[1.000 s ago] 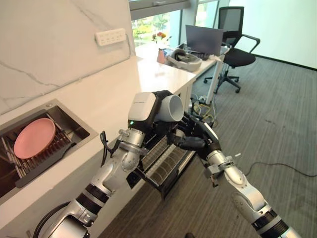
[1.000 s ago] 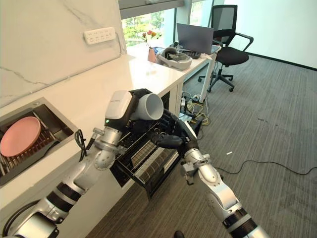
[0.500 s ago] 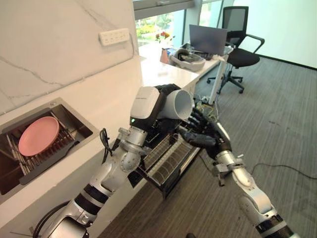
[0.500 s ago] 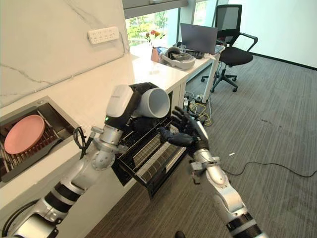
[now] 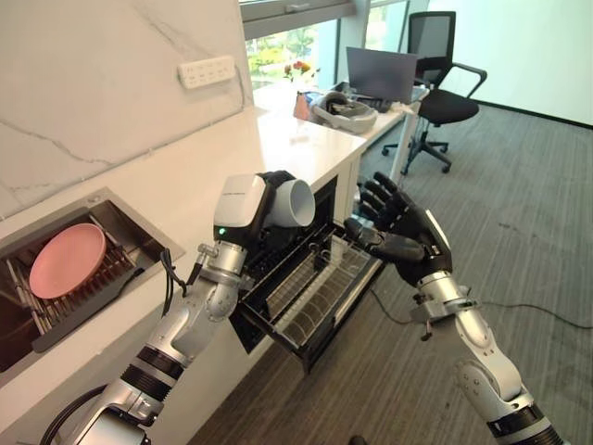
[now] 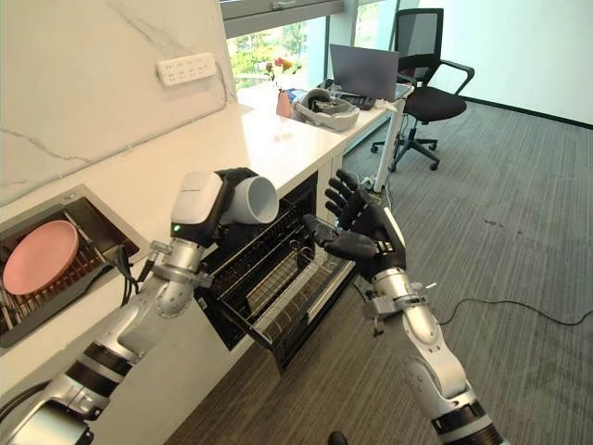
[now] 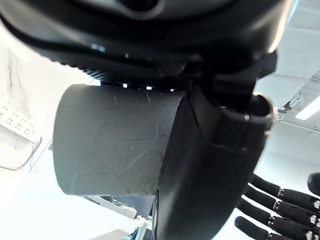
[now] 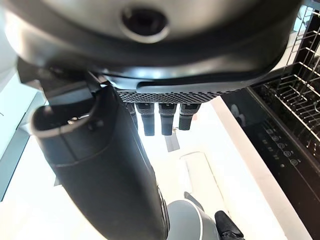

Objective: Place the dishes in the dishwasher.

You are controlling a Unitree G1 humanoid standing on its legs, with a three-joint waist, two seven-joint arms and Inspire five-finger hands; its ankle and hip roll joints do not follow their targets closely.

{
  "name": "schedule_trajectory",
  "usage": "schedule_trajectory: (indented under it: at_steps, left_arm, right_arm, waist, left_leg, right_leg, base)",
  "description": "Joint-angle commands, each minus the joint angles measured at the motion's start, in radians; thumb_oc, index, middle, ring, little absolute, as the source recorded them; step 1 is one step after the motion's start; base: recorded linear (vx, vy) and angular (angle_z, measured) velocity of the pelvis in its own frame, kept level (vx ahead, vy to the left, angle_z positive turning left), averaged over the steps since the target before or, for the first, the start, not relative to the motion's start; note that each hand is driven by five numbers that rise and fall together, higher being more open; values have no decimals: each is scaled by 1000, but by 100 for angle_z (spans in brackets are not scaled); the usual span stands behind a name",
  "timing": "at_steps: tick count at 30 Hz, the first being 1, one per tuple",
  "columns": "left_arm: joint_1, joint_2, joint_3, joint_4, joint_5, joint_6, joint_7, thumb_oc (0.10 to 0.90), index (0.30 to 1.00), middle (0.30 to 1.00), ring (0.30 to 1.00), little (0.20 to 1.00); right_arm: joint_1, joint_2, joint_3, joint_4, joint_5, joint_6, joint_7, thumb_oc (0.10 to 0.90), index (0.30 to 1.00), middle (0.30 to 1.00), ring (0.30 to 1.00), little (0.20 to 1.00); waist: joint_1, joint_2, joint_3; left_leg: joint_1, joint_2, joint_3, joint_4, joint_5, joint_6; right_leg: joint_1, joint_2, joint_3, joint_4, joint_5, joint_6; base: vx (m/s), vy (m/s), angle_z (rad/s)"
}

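Grey cup (image 5: 295, 203) held on its side in the left hand (image 5: 276, 190), fingers (image 7: 210, 165) curled round it, above the pulled-out dishwasher rack (image 5: 310, 292). Right hand (image 5: 408, 232) beside the cup, apart from it, fingers (image 5: 378, 197) spread. Pink plate (image 5: 65, 260) lies in the sink (image 5: 148, 243) of the bench (image 5: 232, 158).

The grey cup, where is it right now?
The grey cup is in the robot's left hand, held on its side above the pulled-out dishwasher rack, beside the white counter.
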Motion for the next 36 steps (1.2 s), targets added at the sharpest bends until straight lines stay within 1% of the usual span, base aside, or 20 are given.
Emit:
schedule_trajectory:
  at_steps: [1,6,8,12,16,17,18,20,24,28,34,35,36]
  left_arm:
    - [-116,36,16,-63,12,-65,42,400,300,300,300,300]
    - [-125,30,-21,-88,-7,-87,26,400,300,300,300,300]
    - [-126,30,-21,-88,-8,-87,26,400,300,300,300,300]
    - [-149,40,-75,-146,-25,-130,-4,400,300,300,300,300]
    - [-151,40,-99,-181,-42,-148,-25,400,300,300,300,300]
    - [-171,47,-133,-209,-52,-169,-49,400,300,300,300,300]
    - [-174,48,-134,-209,-53,-169,-50,400,300,300,300,300]
    - [-195,44,-176,-229,-77,-186,-84,400,300,300,300,300]
    - [-192,20,-217,-235,-105,-194,-117,400,300,300,300,300]
    - [-194,17,-228,-222,-112,-197,-124,400,300,300,300,300]
    - [-193,28,-230,-216,-113,-195,-128,400,300,300,300,300]
    - [-195,30,-232,-214,-115,-195,-131,400,300,300,300,300]
    - [-199,27,-243,-212,-122,-199,-140,400,300,300,300,300]
  right_arm:
    - [-119,-11,-20,-90,33,-98,24,800,900,900,900,900]
    - [-146,-19,9,-51,42,-88,18,800,900,900,900,900]
    - [-148,-19,10,-48,42,-89,18,800,900,900,900,900]
    - [-216,-79,55,11,16,-56,17,800,900,900,900,900]
    - [-245,-97,76,36,14,-48,19,800,900,900,900,900]
    - [-266,-111,87,62,20,-43,20,800,900,900,900,900]
    - [-269,-111,86,66,21,-44,21,800,900,900,900,900]
    - [-288,-122,92,90,30,-40,13,800,900,900,900,900]
    - [-317,-124,90,116,58,-39,6,800,900,900,900,900]
    - [-339,-129,94,108,63,-45,6,800,900,900,900,900]
    - [-354,-129,103,97,102,-48,21,800,900,900,900,900]
    - [-359,-125,109,95,116,-46,26,800,900,900,900,900]
    - [-370,-117,124,100,157,-47,33,800,900,900,900,900]
  waist:
    - [5,-34,-69]
    - [13,-38,-67]
    - [13,-38,-67]
    - [24,-45,-65]
    - [29,-46,-62]
    - [33,-45,-62]
    - [33,-46,-61]
    - [36,-46,-59]
    - [40,-47,-58]
    - [43,-45,-57]
    - [47,-45,-58]
    - [48,-45,-58]
    - [49,-46,-57]
  left_leg:
    - [21,38,14,11,-51,-55]
    - [20,40,7,11,-51,-54]
    - [20,40,6,11,-51,-54]
    - [17,35,0,11,-53,-52]
    - [16,32,-1,11,-53,-51]
    - [15,31,-4,11,-54,-50]
    - [14,31,-4,11,-54,-50]
    - [11,31,-10,11,-53,-51]
    - [10,30,-16,11,-53,-51]
    - [12,31,-18,11,-52,-52]
    - [14,33,-22,11,-51,-53]
    - [14,34,-22,11,-50,-54]
    - [15,34,-24,11,-50,-54]
  right_leg:
    - [63,-77,-36,16,-123,94]
    - [64,-79,-41,16,-125,93]
    - [64,-79,-41,16,-125,93]
    - [64,-78,-44,16,-124,93]
    - [65,-80,-46,16,-123,94]
    - [66,-82,-51,16,-124,95]
    - [66,-82,-51,16,-124,95]
    - [67,-84,-56,16,-125,95]
    - [73,-85,-65,16,-127,94]
    - [78,-86,-72,16,-129,93]
    - [84,-85,-79,16,-132,92]
    - [85,-85,-80,16,-133,91]
    - [88,-86,-81,16,-134,92]
  base:
    - [0,0,0]
    - [0,0,0]
    - [0,0,0]
    - [0,0,0]
    - [4,4,4]
    - [0,0,0]
    - [0,0,0]
    - [0,-2,4]
    - [9,-2,4]
    - [0,0,0]
    - [0,0,0]
    - [0,0,0]
    - [-7,-3,4]
